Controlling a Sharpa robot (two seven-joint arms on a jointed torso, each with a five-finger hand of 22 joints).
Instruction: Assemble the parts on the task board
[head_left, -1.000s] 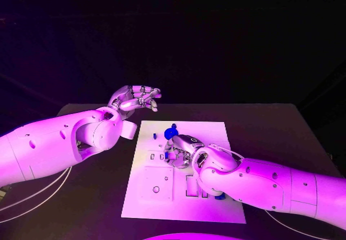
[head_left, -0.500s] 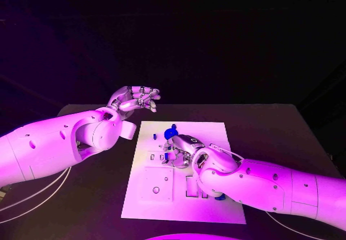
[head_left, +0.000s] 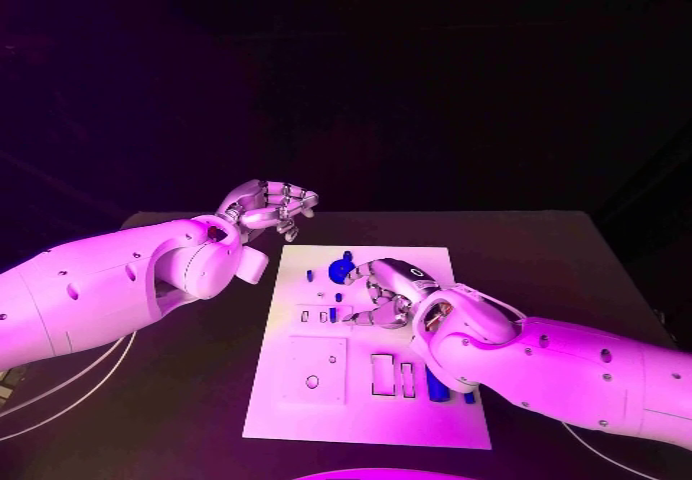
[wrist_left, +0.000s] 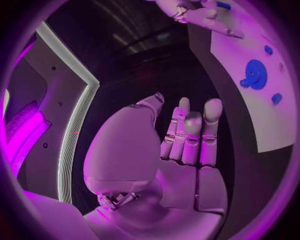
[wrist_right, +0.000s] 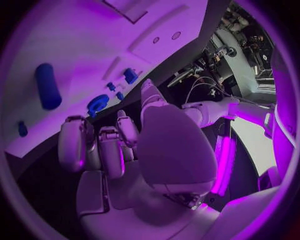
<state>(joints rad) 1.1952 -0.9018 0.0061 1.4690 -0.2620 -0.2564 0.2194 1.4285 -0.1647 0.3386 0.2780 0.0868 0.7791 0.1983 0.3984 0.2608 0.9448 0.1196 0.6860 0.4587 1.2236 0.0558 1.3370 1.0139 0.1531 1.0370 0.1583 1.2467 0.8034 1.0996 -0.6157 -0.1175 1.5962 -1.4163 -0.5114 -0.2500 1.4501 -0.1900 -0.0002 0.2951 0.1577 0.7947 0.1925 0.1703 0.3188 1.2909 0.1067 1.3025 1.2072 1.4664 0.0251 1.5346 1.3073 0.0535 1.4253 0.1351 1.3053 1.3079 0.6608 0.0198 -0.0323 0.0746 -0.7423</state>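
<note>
The white task board (head_left: 296, 410) lies in the middle of the black table. A blue gear (head_left: 342, 268) sits at its far end, and a small blue peg (head_left: 333, 314) stands in a slot nearer the middle. A blue cylinder (head_left: 437, 385) lies at the board's near right. My right hand (head_left: 385, 292) hovers over the board just right of the peg, fingers curled in, with nothing seen in them. My left hand (head_left: 268, 208) hangs just beyond the board's far left corner, off the board, fingers curled and holding nothing. The right wrist view shows the gear (wrist_right: 97, 104) and the cylinder (wrist_right: 47, 85).
More small blue pieces (head_left: 309, 274) stand near the gear. Rectangular slots (head_left: 384, 374) and a raised square plate (head_left: 312, 366) take up the board's near half. Bare table (head_left: 562, 270) lies to the right of the board.
My right hand has risen a little and shifted slightly to the right, leaving the small peg standing and uncovering more of the cylinder. The left hand has barely moved.
</note>
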